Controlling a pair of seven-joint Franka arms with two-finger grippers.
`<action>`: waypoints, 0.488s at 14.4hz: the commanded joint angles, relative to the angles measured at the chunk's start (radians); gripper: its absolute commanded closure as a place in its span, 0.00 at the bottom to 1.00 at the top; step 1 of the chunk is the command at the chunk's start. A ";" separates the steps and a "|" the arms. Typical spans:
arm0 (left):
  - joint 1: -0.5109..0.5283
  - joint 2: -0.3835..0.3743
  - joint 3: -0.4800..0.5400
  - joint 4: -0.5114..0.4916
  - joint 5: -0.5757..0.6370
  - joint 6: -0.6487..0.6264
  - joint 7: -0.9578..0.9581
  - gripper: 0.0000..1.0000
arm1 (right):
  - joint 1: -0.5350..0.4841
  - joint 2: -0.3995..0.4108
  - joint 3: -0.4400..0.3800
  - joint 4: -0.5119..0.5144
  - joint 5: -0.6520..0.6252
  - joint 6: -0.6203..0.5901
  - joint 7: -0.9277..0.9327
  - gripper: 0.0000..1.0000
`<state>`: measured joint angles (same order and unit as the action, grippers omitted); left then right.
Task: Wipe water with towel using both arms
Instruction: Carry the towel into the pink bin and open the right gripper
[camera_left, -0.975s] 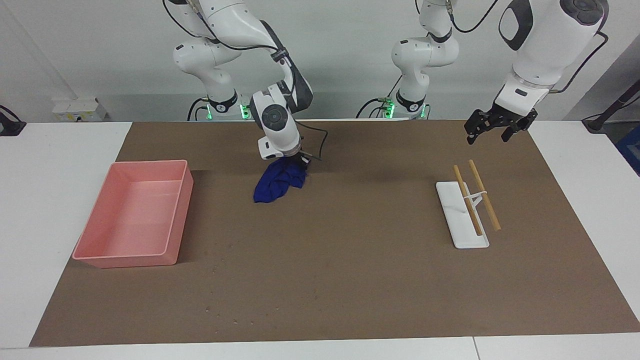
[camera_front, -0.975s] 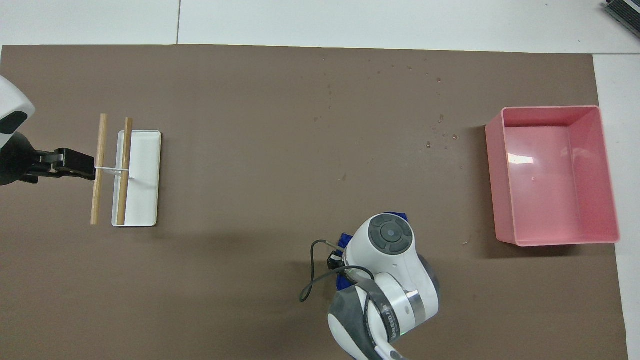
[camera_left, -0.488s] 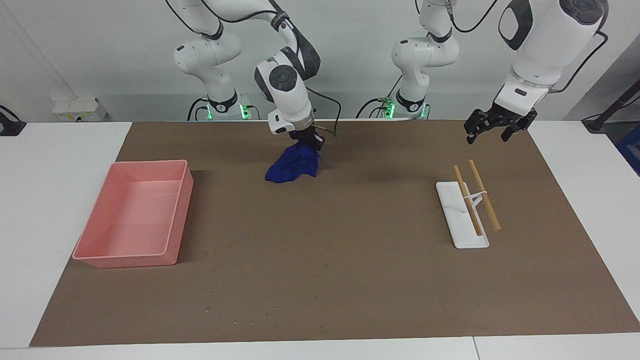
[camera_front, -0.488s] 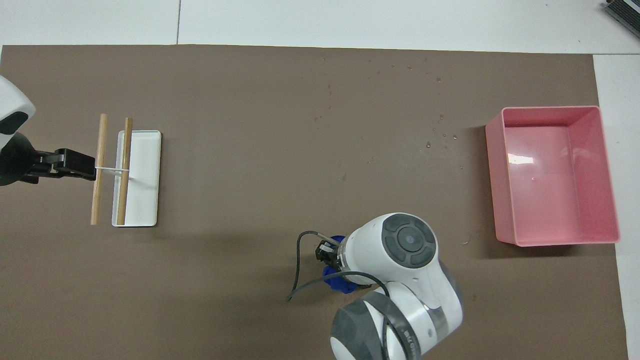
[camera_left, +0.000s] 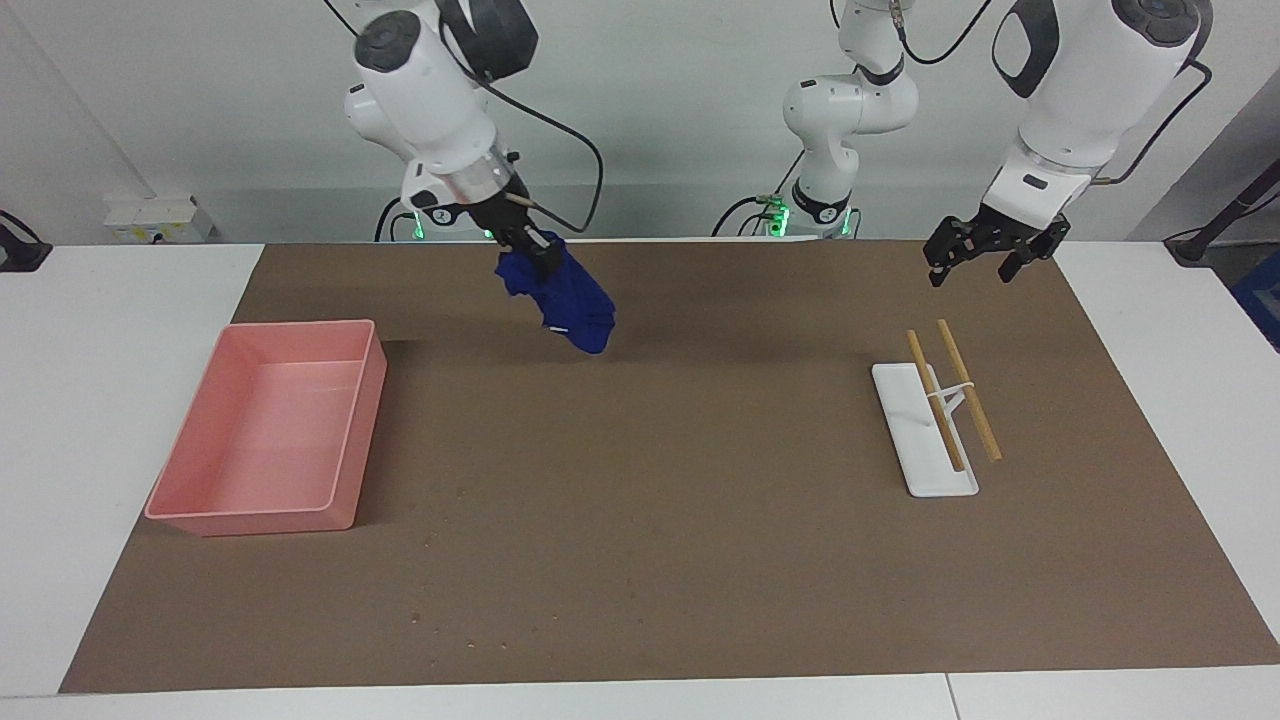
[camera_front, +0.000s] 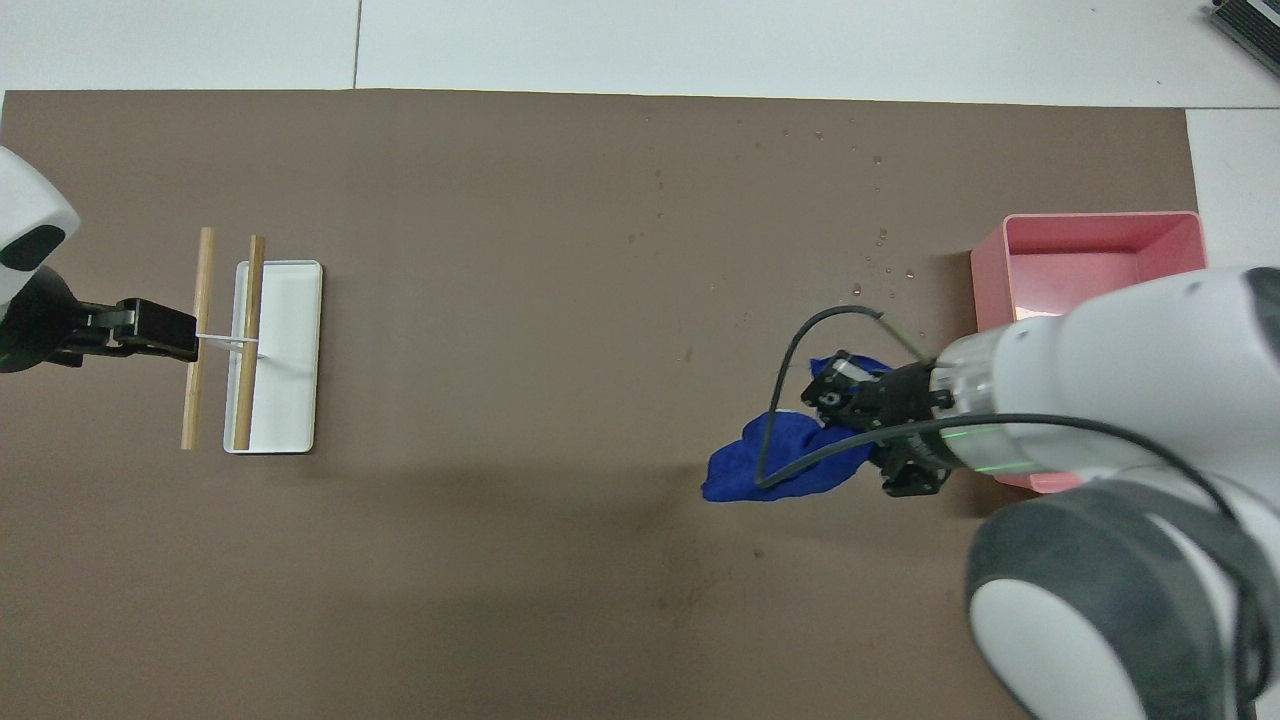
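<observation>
Facing view: tray (camera_left: 265, 440) on the tabletop; right gripper (camera_left: 530, 250), fingers clenched on the towel (camera_left: 565, 300), holds it in the air (long axis slanting down toward the stand (camera_left: 925, 430)). Left gripper (camera_left: 985, 255) waits, fingers spread, over the mat (camera_left: 650, 520). Both views: droplets (camera_front: 880, 265) beside the tray.
</observation>
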<state>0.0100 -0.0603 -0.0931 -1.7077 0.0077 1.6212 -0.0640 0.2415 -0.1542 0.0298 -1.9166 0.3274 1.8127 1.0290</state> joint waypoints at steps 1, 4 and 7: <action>0.001 -0.018 -0.004 -0.013 0.014 0.002 0.010 0.00 | -0.137 0.016 0.012 0.071 -0.008 -0.045 -0.085 1.00; 0.004 -0.018 -0.002 -0.013 0.014 0.008 0.010 0.00 | -0.266 0.016 0.012 0.068 -0.048 -0.036 -0.260 1.00; 0.004 -0.018 -0.002 -0.013 0.014 0.005 0.009 0.00 | -0.416 0.018 0.013 0.058 -0.099 -0.009 -0.526 1.00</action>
<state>0.0099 -0.0616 -0.0916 -1.7077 0.0077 1.6221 -0.0640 -0.0843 -0.1419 0.0261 -1.8675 0.2499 1.7884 0.6508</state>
